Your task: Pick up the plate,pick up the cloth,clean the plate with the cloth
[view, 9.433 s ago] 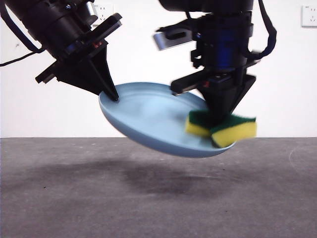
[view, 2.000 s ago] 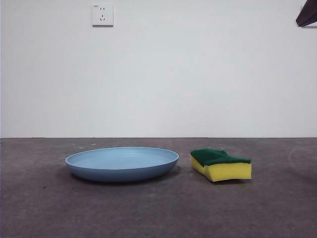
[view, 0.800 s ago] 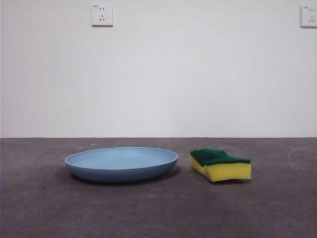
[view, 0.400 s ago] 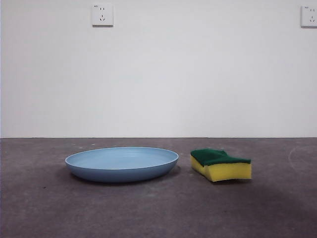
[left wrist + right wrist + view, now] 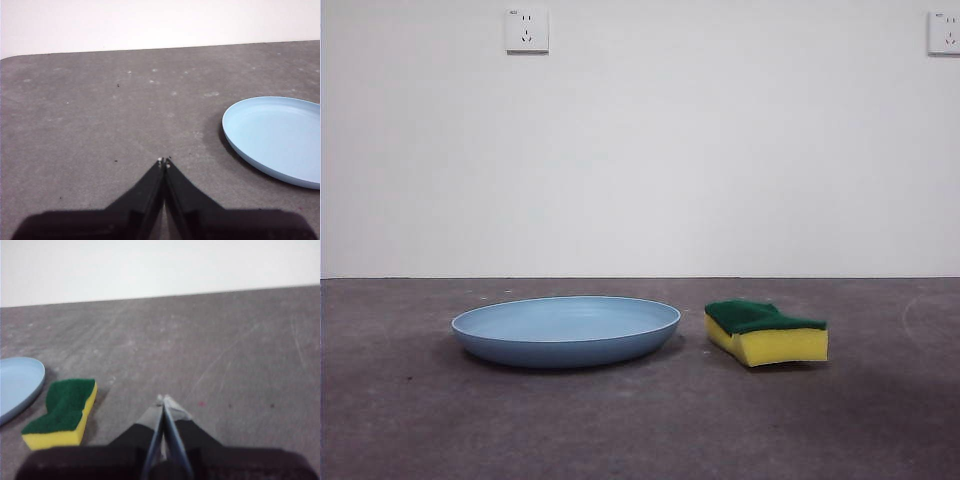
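On the grey table (image 5: 640,420) the plate (image 5: 566,331) lay flat, rim up, with nothing in it. Just beside it, a narrow gap between them, sat the sponge (image 5: 766,333), green scouring face up and yellow foam below, its long edge wavy. Neither arm showed in the front view; only the white wall with two sockets (image 5: 526,30) rose behind the table. The left gripper (image 5: 164,162) hung above bare table near the plate (image 5: 275,137), its two black jaws pressed together tip to tip and holding nothing. The right gripper (image 5: 163,400) hung over bare table near the sponge (image 5: 62,412), on the side away from the plate (image 5: 17,385), its jaws likewise closed on nothing. Both task things stood free of the grippers, untouched
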